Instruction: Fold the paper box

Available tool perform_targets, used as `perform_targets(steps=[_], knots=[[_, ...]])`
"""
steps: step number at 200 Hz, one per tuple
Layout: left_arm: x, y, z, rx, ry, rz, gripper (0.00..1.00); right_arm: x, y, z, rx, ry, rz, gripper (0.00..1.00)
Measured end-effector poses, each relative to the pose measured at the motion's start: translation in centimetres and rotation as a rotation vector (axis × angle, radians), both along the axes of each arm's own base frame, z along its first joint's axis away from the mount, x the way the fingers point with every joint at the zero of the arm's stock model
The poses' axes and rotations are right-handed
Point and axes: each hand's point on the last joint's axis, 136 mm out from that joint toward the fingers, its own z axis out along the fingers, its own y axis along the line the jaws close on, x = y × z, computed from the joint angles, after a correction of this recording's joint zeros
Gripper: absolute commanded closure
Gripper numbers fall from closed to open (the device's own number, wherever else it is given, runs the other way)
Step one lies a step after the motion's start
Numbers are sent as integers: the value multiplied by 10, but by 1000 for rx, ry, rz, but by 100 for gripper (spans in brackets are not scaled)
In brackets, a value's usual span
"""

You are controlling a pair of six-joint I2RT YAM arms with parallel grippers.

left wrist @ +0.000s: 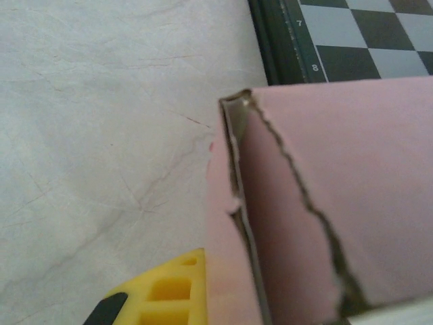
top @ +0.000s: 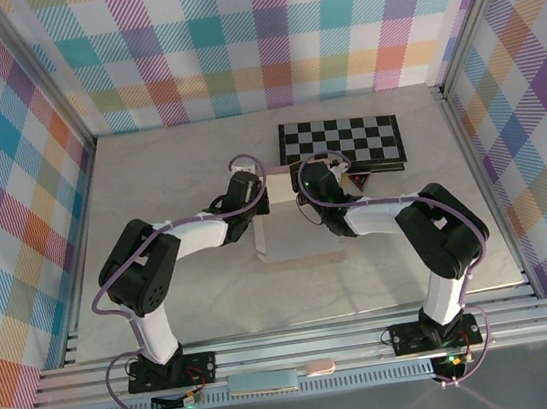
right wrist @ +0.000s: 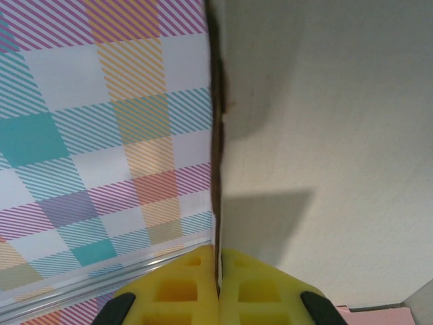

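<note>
pale pink cardboard paper box [left wrist: 338,169] beside black-and-grey chequered board [left wrist: 352,34], walls half-raised; left gripper [top: 255,195], right gripper [right wrist: 218,254] each pinch panel; next likely tuck inward.

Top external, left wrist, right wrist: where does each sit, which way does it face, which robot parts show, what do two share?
Top external: above and behind, looking down at the table; left arm, right arm.
Left wrist: low, facing paper box and chequered board; one yellow finger.
Right wrist: facing the plaid wall along a pinched panel; both fingers.
Shared: top external and left wrist show box and board.
</note>
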Motion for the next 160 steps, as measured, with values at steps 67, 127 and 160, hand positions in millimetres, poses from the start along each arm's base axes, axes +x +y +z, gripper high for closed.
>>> perform_targets(steps=[67, 127, 160], knots=[[1, 4, -2, 33, 19, 38, 87, -1, 1, 0, -3, 3, 3, 100], [7, 2, -5, 39, 27, 58, 100, -3, 0, 1, -7, 8, 5, 100], [9, 4, -5, 63, 36, 97, 100, -3, 0, 1, -7, 9, 5, 100]])
